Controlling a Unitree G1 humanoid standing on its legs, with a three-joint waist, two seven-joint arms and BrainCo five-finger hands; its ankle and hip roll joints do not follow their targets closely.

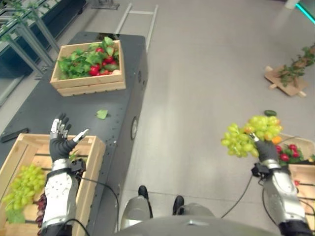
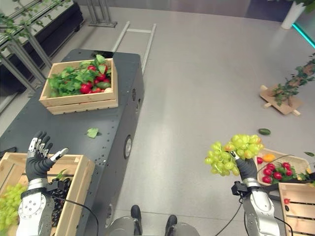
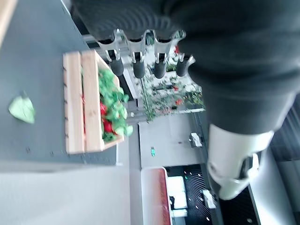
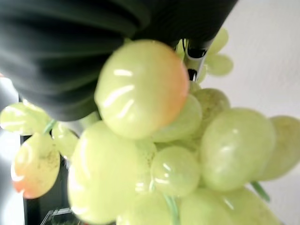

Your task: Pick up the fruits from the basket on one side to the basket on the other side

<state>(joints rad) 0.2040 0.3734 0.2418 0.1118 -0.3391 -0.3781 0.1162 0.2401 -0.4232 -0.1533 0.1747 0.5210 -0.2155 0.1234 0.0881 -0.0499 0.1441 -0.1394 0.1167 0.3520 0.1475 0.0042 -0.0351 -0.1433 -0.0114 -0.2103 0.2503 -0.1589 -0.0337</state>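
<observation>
My right hand [image 1: 266,150] is clenched around a bunch of green grapes [image 1: 250,134], holding it up in the air over the floor, above the crate of red fruit [image 1: 295,156] at my right side. My left hand [image 1: 61,140] is released, fingers spread and empty, raised over the near wooden crate [image 1: 96,152] on the dark table [image 1: 118,105]; that crate has another green grape bunch [image 1: 23,184] and dark grapes inside. A farther crate [image 1: 88,81] of leaves and red fruit sits on the table, with a loose leaf [image 1: 102,114] between the two.
</observation>
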